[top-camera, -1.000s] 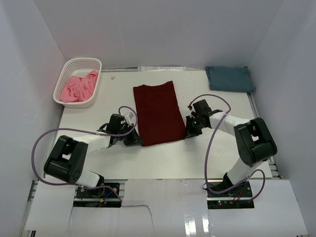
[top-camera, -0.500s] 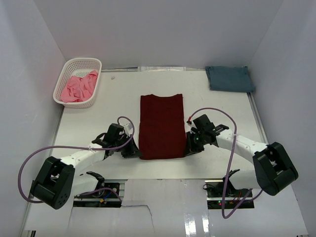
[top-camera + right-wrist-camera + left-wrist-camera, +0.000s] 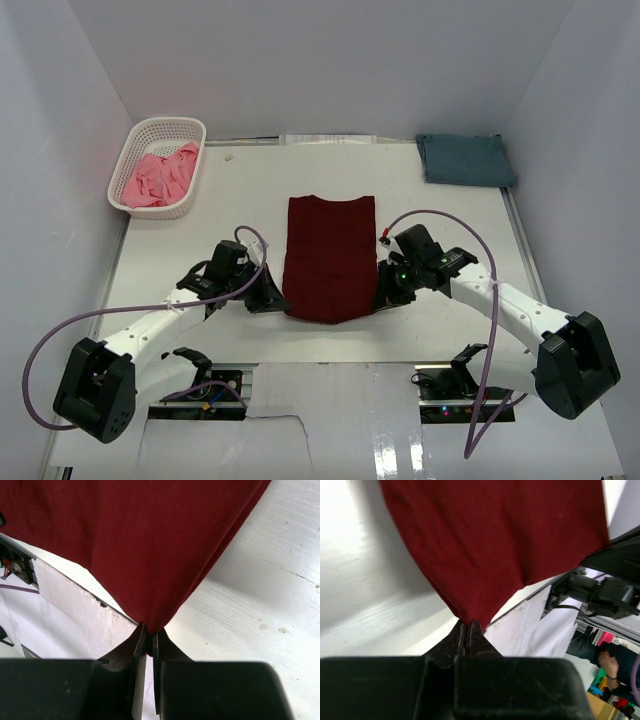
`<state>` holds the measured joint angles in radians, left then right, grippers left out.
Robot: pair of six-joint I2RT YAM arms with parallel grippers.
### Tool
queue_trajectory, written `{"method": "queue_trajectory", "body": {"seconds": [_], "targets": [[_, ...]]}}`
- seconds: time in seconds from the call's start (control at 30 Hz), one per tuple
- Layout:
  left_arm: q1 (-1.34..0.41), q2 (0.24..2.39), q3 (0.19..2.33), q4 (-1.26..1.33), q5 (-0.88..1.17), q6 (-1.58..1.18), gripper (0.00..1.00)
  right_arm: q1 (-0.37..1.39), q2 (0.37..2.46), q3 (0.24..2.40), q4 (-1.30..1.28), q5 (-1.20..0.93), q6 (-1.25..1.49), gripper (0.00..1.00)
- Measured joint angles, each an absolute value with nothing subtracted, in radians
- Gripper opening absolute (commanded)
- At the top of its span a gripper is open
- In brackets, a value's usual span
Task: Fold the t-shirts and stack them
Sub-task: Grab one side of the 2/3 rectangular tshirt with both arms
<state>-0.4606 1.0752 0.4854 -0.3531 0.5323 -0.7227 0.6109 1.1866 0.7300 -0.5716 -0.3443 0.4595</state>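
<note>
With the left gripper (image 3: 268,297) and right gripper (image 3: 385,292) each clamped on a near corner of the maroon t-shirt (image 3: 330,255) mid-tabletop (image 3: 230,190), raise both level and carry the hem evenly toward the far edge.

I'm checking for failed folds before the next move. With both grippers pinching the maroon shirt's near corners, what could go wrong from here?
1. The left gripper and right gripper each pinch only a small tip of the maroon t-shirt, so a corner may slip out under tension.
2. The cloth sags between the two held corners, so the fold could land creased or skewed.
</note>
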Motion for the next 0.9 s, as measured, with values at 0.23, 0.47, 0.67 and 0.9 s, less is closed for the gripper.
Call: {"method": "queue_trajectory", "body": {"seconds": [0.23,0.47,0.67,0.9], "targets": [[-0.46,1.016,0.591,-0.412,0.532,-0.727,0.0,0.611,1.149,0.771,-0.62,-0.35,0.445,0.08],[-0.457,0.999,0.6,-0.464,0.535,-0.743,0.0,0.611,1.097,0.787,-0.671,-0.358,0.442,0.08],[-0.452,0.991,0.619,-0.474,0.536,-0.749,0.0,0.611,1.09,0.815,-0.686,-0.36,0.439,0.08],[-0.442,0.953,0.589,-0.467,0.553,-0.775,0.0,0.611,1.066,0.804,-0.701,-0.362,0.44,0.08]]}}
